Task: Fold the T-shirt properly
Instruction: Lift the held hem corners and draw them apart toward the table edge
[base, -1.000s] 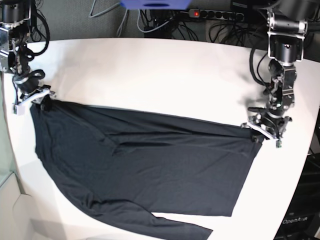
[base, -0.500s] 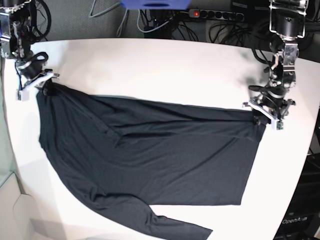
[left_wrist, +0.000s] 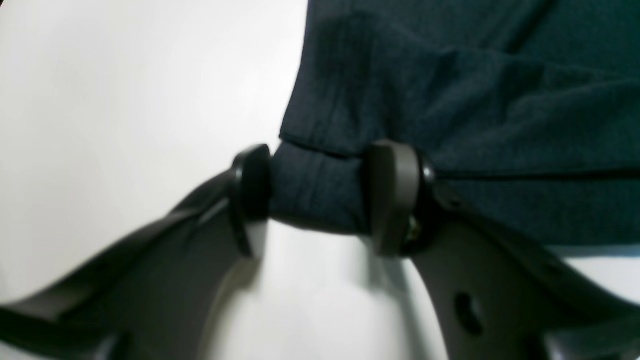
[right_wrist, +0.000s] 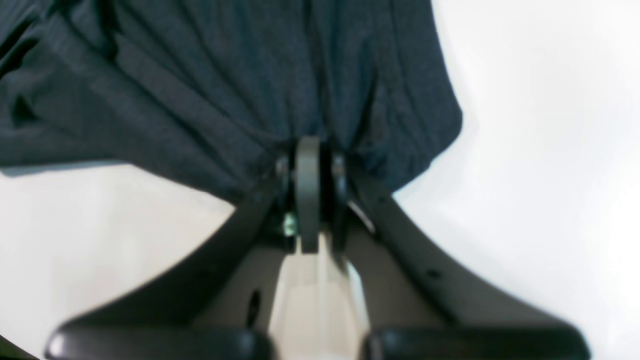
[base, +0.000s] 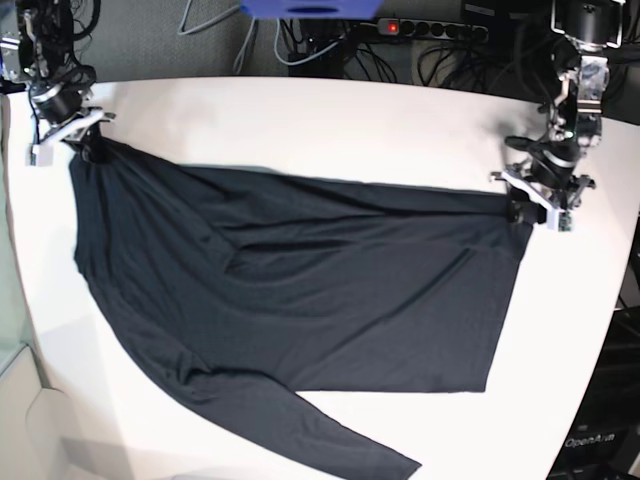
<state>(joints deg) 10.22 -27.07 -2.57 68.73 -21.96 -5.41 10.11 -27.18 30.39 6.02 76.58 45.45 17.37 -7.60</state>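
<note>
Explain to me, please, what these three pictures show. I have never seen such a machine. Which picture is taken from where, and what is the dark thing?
This is a robot with two arms at a white table. The wide picture looks down from above. The other two come from small cameras on the wrists, looking along the grippers.

The dark thing is a T-shirt with long sleeves, spread on the table. It is the only cloth.

The right gripper is on the left of the wide picture. Its jaws are shut on one corner of the T-shirt. The left gripper is on the right of the wide picture. Its jaws hold a folded edge of the cloth between them.
</note>
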